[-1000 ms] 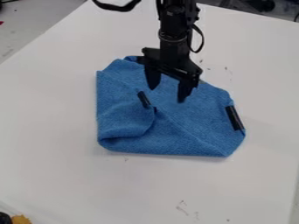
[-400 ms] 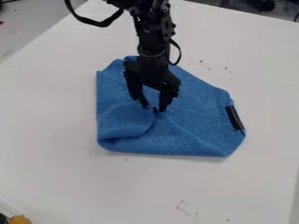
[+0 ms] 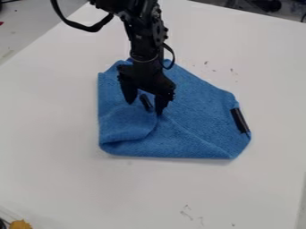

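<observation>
one blue cloth (image 3: 191,129) is lying beneath the jaws of the black gripper (image 3: 145,108) on the white table (image 3: 53,125), and from where i'm standing it is looking partly folded. down and far to the left of the jaws, an orange thing (image 3: 20,224) is sitting well apart from the cloth. just left of the jaws, the cloth's side is running fairly straight, and below them on that side a rounded fold is bulging; that much is seeming done. between the jaws, a short black strip (image 3: 145,103) is resting on the cloth. the fingers are standing apart on either side of it, gripping nothing, so the jaws are hanging released. to their right, a crease is slanting down across the cloth, and farther right a longer black strip (image 3: 240,120) is lying along its edge. i'm judging the work to be about midway: some layers are looking turned over, but the outline is slanting away on the upper right of the jaws. a grip, more folding and some smoothing are, i'm guessing, remaining.
</observation>
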You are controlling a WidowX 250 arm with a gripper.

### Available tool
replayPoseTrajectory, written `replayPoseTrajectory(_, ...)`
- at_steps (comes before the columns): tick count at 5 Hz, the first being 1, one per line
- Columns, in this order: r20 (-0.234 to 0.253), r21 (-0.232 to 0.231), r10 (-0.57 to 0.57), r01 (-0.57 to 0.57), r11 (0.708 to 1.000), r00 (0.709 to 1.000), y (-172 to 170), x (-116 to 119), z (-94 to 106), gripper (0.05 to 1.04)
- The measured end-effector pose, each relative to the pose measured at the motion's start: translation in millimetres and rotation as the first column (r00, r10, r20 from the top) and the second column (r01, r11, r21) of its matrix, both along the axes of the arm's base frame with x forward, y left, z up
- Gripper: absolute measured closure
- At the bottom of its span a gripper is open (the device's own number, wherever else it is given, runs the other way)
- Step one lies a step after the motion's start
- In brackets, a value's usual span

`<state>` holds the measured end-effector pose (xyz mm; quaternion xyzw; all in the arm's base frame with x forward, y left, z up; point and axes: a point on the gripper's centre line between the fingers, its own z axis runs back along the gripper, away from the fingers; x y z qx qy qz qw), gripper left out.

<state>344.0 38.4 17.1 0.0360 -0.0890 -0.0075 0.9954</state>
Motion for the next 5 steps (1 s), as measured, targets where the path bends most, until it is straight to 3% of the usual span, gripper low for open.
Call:
replayPoseTrajectory(2,-0.004,0.02,-0.006,0.006,1.0,1.0,3.2,1.9,3.1,0.705)
replayPoseTrajectory(3,-0.012,0.04,-0.012,0.013,0.999,1.0,-1.3,0.9,5.2,0.907)
replayPoseTrajectory(4,0.069,0.063,0.017,-0.021,0.998,0.997,1.7,-6.3,30.0,1.004)
replayPoseTrajectory(5,0.128,0.08,0.129,-0.14,0.987,0.983,32.0,-28.5,44.2,1.018)
